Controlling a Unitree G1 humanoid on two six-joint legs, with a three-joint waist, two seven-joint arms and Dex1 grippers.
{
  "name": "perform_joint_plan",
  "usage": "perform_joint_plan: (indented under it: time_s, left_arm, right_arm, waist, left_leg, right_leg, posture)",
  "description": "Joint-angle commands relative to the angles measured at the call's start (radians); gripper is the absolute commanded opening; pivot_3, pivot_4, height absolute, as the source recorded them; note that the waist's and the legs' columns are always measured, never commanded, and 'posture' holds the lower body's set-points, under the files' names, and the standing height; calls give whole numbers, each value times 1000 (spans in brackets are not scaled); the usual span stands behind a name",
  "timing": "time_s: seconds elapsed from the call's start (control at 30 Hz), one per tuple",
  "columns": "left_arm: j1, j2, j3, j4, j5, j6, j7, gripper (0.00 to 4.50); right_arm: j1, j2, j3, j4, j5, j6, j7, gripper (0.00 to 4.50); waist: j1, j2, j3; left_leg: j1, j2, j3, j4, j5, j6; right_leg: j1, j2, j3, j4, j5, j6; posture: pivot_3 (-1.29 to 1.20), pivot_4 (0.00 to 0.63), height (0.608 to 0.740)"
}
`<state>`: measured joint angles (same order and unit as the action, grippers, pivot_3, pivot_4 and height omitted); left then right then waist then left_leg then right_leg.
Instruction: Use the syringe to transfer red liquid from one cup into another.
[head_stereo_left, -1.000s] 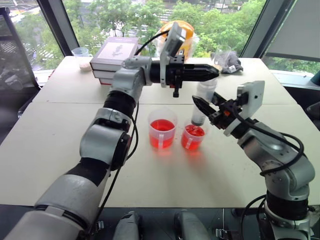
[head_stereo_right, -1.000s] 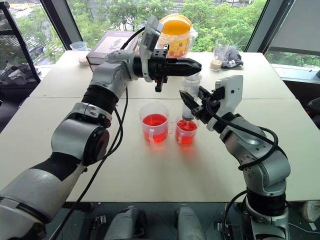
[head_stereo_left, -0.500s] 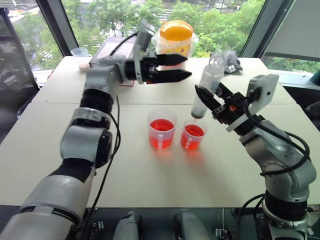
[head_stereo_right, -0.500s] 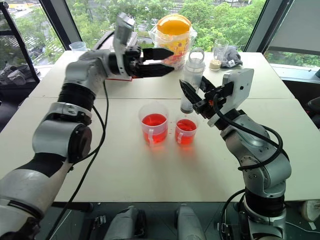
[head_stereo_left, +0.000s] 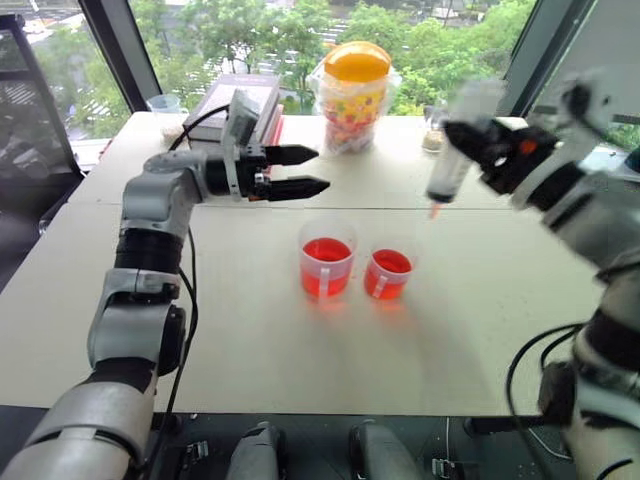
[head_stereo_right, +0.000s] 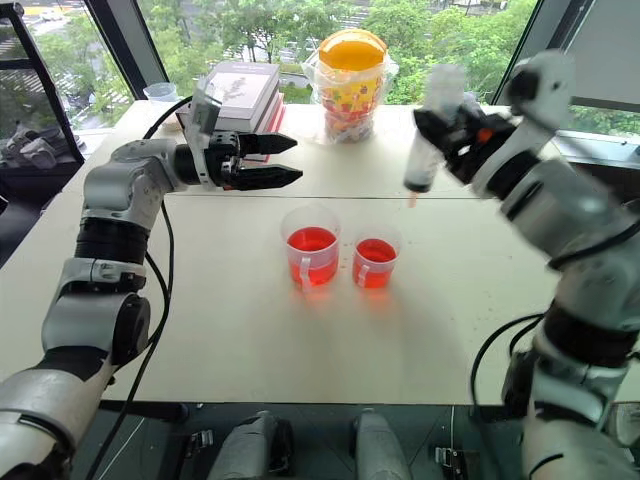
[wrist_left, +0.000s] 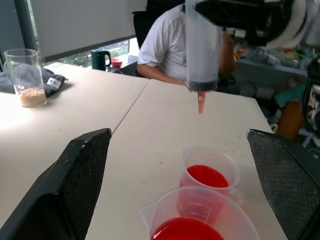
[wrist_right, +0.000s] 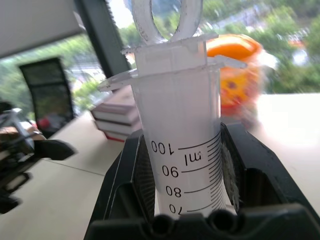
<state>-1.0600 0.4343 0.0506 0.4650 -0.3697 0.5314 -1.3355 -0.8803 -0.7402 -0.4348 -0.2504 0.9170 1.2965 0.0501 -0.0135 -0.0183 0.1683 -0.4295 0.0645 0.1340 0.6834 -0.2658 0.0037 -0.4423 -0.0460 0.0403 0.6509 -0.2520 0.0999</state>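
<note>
While the right gripper (head_stereo_left: 480, 150) squeezes the big clear plastic syringe (head_stereo_left: 455, 140) upright, tip down, the two clear cups of red liquid, tall (head_stereo_left: 326, 257) and short (head_stereo_left: 389, 268), sit lower, to its left. The left gripper (head_stereo_left: 310, 170) gapes empty.

I read this as an office or robotics lab room, upper floor. Big angled windows (head_stereo_right: 470, 40) with dark frames, treetops outside. Pale work tables (head_stereo_left: 250, 330) pushed together, seam between them visible. Past my left gripper's open jaws: a seated person in a white shirt (wrist_left: 162, 45) on an office chair, a dark kettle (wrist_left: 102, 57) on the sill, and cluttered desks (wrist_left: 280, 75) behind. Stack of books (head_stereo_right: 240, 90), a glass of grains (wrist_left: 27, 77) and a yellow-lidded snack jar (head_stereo_right: 350, 70) sit on the tables.
</note>
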Motion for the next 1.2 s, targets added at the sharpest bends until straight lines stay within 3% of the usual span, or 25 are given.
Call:
perform_joint_plan:
  time_s: [0.03,0.2,0.37,0.6,0.8,0.83,0.93,1.03,1.2]
  left_arm:
    - [43,21,-6,-108,-26,22,24,4464]
    - [117,22,-16,-226,-61,66,53,4464]
    - [183,30,-30,-328,-88,97,95,4464]
    - [231,41,-32,-415,-125,140,144,4464]
    - [249,55,-16,-480,-201,217,151,4500]
    - [250,58,-15,-484,-207,223,154,4500]
    - [267,80,-26,-504,-212,226,157,4500]
    - [289,109,-28,-532,-223,239,162,4500]
    - [320,173,-16,-563,-247,275,167,4500]
  right_arm:
    - [-87,-161,103,186,-52,242,54,1393]
    - [-117,-250,343,348,-96,302,222,1393]
    - [-126,-215,523,544,-221,274,309,1393]
    - [-125,-116,635,788,-405,89,406,1393]
    - [-167,-78,626,912,-494,5,498,4434]
    - [-170,-80,624,905,-502,8,508,4477]
    - [-172,-122,567,783,-481,37,548,4477]
    - [-109,-205,453,476,-415,90,577,4477]
    - [119,-277,129,-62,-198,203,667,4477]
  waist:
    - [-1,0,0]
    - [-14,0,0]
    - [-7,0,0]
    - [-5,0,0]
    - [-6,0,0]
    - [-6,0,0]
    - [-6,1,0]
    - [-3,2,1]
    - [3,2,0]
  left_leg:
    - [0,0,0,-1,0,0]
    - [0,1,0,-3,0,0]
    - [0,0,0,-1,0,1]
    - [0,0,0,0,0,1]
    - [0,0,1,0,0,0]
    - [0,0,1,0,0,0]
    - [0,0,1,0,0,0]
    - [0,0,0,-1,0,0]
    - [0,1,-1,-3,0,0]
  right_leg:
    - [0,0,0,-1,-1,-1]
    - [-2,1,2,-1,0,0]
    - [-2,1,3,-1,0,0]
    - [-1,1,3,-1,0,1]
    - [-1,1,2,-1,0,1]
    - [-1,1,3,-1,0,1]
    - [-1,1,2,-1,0,1]
    - [-2,1,3,0,0,1]
    - [-1,1,0,-2,0,1]
  posture:
    - [0,150,740]
    - [0,150,740]
    - [0,150,740]
    - [0,150,740]
    - [0,150,740]
    - [0,150,740]
    - [0,150,740]
    - [0,150,740]
    - [0,150,740]
